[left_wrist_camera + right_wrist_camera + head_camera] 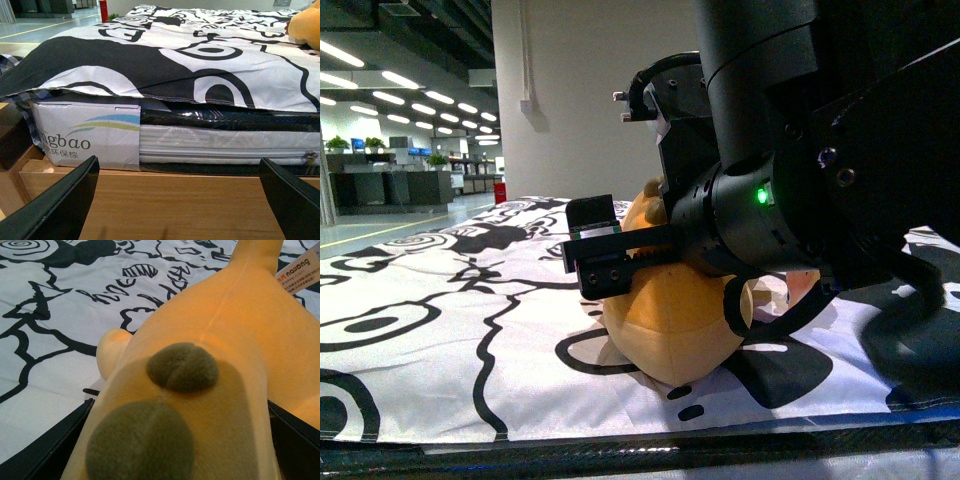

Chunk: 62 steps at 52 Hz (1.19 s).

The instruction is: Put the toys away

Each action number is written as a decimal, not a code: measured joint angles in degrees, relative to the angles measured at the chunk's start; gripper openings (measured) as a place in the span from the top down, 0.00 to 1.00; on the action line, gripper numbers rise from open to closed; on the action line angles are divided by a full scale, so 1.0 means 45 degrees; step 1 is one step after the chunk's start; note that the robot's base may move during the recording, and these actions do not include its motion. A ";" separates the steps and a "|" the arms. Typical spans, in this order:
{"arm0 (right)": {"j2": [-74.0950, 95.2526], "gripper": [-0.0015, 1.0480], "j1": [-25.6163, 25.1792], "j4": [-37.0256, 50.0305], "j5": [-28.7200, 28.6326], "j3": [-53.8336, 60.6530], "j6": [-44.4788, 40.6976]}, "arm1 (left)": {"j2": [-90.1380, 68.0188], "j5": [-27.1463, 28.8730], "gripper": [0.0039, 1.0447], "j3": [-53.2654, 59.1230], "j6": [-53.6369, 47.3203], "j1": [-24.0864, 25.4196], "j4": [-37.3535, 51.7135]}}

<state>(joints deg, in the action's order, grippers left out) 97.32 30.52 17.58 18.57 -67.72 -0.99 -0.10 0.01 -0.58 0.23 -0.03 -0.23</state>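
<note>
So, the right claw (175, 440) is doing all the work here. It's sitting over the plush toy (670, 325) with one finger on each side of the fat body. Both fingers are pressing into the fabric, so I'm reading it as pinching the toy rather than just straddling it. Grabbing across the thick middle makes sense to me, since a soft thing like this is probably going to sag and slip if it's held by a fin.

The toy is lying on the bed (430, 300) (the one with the black-and-white squiggle cloth), close to the front edge and a bit right of the middle. Its belly looks like it's touching the cloth, so I'm guessing the lift isn't happening yet.

Its long axis is running from the front edge toward the far edge. The end with two dark round patches (182, 367) is facing the front edge. The paper tag (297, 275) and an orange point are sitting at the far end. I can't tell which end is the head.

The left claw (175, 205) is hanging low beside the bed with its fingers spread wide and nothing in it. It's looking at a mattress under the cloth, so it's probably just parked out of the way.
</note>
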 joint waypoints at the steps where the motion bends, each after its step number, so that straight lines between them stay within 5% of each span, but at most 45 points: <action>1: 0.0019 0.06 -0.0005 -0.0029 -0.0024 0.0000 0.0049 | 0.0000 0.0000 0.06 0.0000 0.0000 0.0000 -0.0005; 38: -0.0427 0.84 -0.0617 -0.0291 -0.0772 0.0141 0.0685 | 0.0000 0.0000 0.06 0.0000 0.0000 0.0000 -0.0005; 62: -0.2016 0.89 -0.2681 -0.1608 -0.2535 -0.1812 0.0855 | 0.0000 0.0000 0.06 0.0000 0.0000 0.0000 -0.0005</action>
<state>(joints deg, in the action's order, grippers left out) 88.25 18.46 10.35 7.16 -75.88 2.85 -0.10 0.01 -0.58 0.23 -0.03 -0.25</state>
